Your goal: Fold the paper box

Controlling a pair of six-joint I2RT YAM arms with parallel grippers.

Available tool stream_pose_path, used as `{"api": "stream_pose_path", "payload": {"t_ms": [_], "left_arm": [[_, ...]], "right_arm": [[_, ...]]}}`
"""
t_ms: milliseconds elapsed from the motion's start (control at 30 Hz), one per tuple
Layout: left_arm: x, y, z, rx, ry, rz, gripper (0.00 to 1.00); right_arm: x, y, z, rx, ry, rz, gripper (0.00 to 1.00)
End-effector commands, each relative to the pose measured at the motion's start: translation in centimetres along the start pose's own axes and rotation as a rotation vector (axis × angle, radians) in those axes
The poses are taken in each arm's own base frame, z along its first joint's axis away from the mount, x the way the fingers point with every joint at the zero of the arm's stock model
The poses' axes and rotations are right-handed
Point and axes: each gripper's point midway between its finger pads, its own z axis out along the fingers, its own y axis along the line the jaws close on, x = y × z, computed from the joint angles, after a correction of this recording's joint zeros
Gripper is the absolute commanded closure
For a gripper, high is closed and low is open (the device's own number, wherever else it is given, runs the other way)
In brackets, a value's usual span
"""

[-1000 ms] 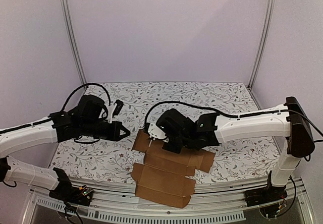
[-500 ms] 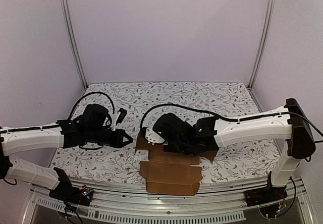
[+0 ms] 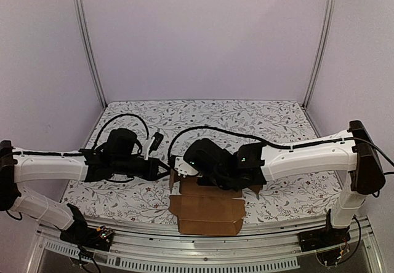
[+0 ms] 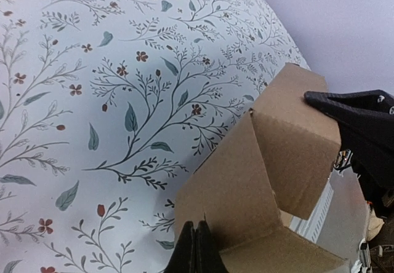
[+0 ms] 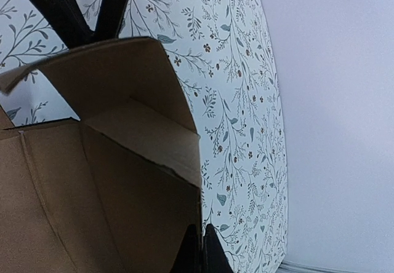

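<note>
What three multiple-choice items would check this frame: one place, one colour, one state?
1. Where does the paper box lie?
A. by the back wall
B. in the far left corner
C. at the middle of the table's near edge

2. What colour is the paper box?
A. plain brown
B. white
C. blue

3. How do the left gripper and the right gripper stand?
A. both wide open
B. both shut
C. left open, right shut

Key:
1 C: the top view shows the cardboard at the near edge, about midway across.
2 A: it is unprinted brown cardboard in every view.
3 B: each wrist view shows the fingers pressed together, the right gripper's on a cardboard edge.
</note>
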Motion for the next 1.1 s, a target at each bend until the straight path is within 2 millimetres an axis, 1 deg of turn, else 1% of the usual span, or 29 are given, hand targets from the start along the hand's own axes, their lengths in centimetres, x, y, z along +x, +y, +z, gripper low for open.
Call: {"api": "stream_pose_path", "payload": {"t_ms": [0, 167, 433, 500, 633, 700, 933, 1067], "left_arm": [[0.2, -0.5, 0.5, 0.047, -0.006, 0.023, 1.00], [0.9, -0.3, 1.1, 0.062, -0.001, 0.012, 1.00], [2.5, 0.3, 1.4, 0.063, 0.021, -0.010, 1.00], [2.7, 0.4, 1.4, 0.064, 0.021, -0.011, 1.00], [3.0, 0.5, 1.5, 0.068, 0.018, -0.017, 1.00], [3.2, 0.5, 1.6, 0.071, 0.020, -0.023, 1.00], [3.9, 0.3, 1.6, 0.081, 0.019, -0.026, 1.00], [4.2, 0.1, 1.6, 0.090, 0.018, -0.030, 1.00]], "right_arm": [[-0.3, 0.3, 0.3, 0.015, 0.015, 0.008, 1.00], [-0.3, 0.9, 0.5, 0.010, 0.022, 0.018, 1.00], [0.1, 2.5, 0.7, 0.048, 0.042, -0.037, 1.00], [0.2, 2.9, 0.8, 0.071, 0.051, -0.056, 1.00], [-0.2, 3.4, 0.5, 0.129, 0.039, -0.090, 1.00], [-0.3, 3.3, 0.4, 0.165, 0.044, -0.105, 1.00], [-0.1, 3.6, 0.5, 0.250, 0.070, -0.144, 1.00], [0.1, 4.4, 0.8, 0.285, 0.091, -0.173, 1.00]]}}
